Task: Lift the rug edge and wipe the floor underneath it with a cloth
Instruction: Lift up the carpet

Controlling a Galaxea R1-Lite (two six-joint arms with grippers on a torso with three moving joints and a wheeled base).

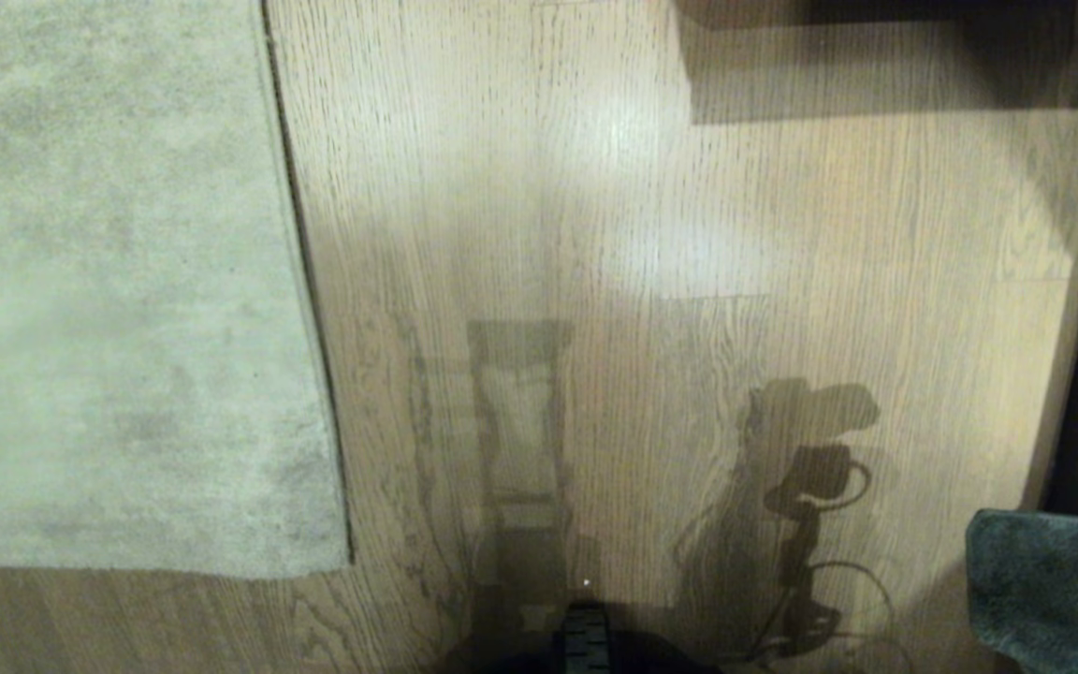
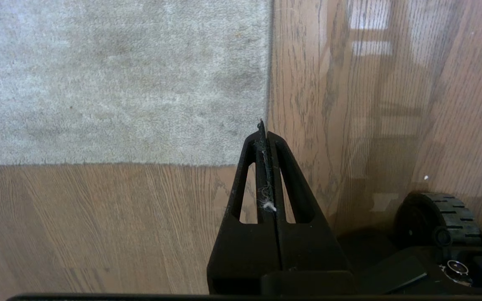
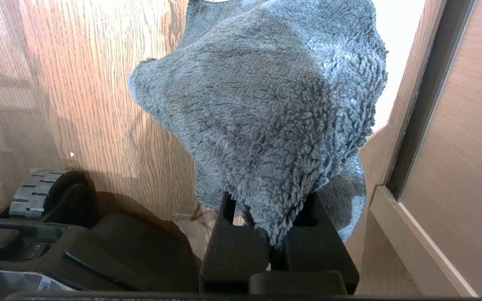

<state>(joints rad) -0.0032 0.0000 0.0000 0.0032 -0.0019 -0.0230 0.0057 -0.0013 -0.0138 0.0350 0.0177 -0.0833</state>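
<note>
Rug edge [image 1: 314, 309] is what we see running from about eleven o'clock down to a square corner near seven o'clock in the head view, lying flat on the floor [image 1: 651, 234], which is light wood-grain plank with a sheen. We can read no brand, label or writing anywhere. Our left gripper [image 2: 266, 129] has its jaws pressed together with nothing between them (only a wisp of lint clings to the fingers), and it hangs above the rug corner, its tips in line with the border. Our right gripper [image 3: 276, 246] is clamped on the cloth [image 3: 274, 108], a fluffy teal-grey towel that bunches out beyond the fingers. In the head view the cloth [image 1: 1054, 590] shows at five o'clock, well apart from the rug.
</note>
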